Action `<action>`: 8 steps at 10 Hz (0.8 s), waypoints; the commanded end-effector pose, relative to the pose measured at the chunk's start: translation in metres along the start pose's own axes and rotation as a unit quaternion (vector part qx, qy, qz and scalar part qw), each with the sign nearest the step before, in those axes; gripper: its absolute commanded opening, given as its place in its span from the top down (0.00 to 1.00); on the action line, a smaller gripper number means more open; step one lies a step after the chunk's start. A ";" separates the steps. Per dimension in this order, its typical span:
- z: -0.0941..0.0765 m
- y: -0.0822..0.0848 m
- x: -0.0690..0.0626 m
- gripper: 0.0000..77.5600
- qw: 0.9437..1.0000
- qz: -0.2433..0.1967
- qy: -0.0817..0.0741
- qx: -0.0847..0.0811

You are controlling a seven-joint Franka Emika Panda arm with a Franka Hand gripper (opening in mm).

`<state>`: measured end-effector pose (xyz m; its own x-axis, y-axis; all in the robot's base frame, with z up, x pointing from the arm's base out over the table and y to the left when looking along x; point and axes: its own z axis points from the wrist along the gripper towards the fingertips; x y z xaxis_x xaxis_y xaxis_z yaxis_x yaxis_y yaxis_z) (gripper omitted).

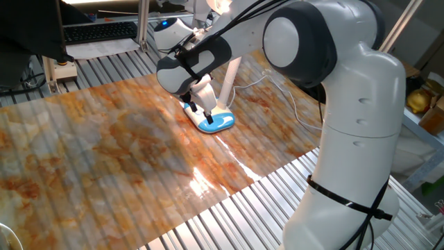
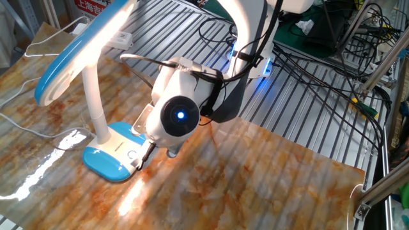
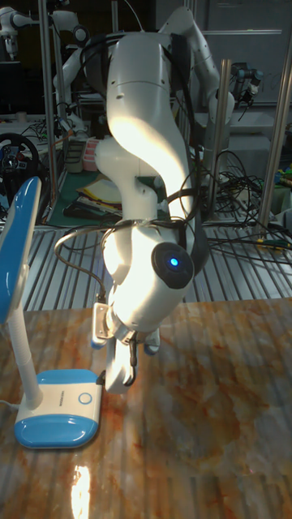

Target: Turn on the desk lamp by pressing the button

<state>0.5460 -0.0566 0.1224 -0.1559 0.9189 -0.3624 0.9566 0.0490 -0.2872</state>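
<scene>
The desk lamp has an oval blue-and-white base (image 1: 216,123) (image 2: 110,155) (image 3: 58,407), a white stem (image 2: 96,102) and a blue-backed head (image 2: 70,54) that glows. A round button (image 3: 84,398) (image 2: 131,154) sits on the base's top. My gripper (image 1: 207,115) (image 2: 142,161) (image 3: 119,379) points down at the base's edge next to the button, fingers wide open with nothing held. I cannot tell whether the tips touch the base.
A white power strip (image 2: 118,39) and a thin white cord (image 2: 25,128) lie behind the lamp. Black cables (image 2: 307,64) cover the metal slats beyond the marbled mat (image 1: 104,160). A keyboard (image 1: 97,31) sits at the back. Light glares off the mat (image 1: 198,182).
</scene>
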 end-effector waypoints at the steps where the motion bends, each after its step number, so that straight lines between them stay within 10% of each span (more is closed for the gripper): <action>1: -0.016 -0.011 0.008 0.00 0.999 -0.046 0.002 -0.008; 8: -0.035 -0.008 0.008 0.00 0.994 -0.109 0.009 -0.020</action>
<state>0.5378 -0.0363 0.1459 -0.3232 0.8966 -0.3027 0.9211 0.2247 -0.3178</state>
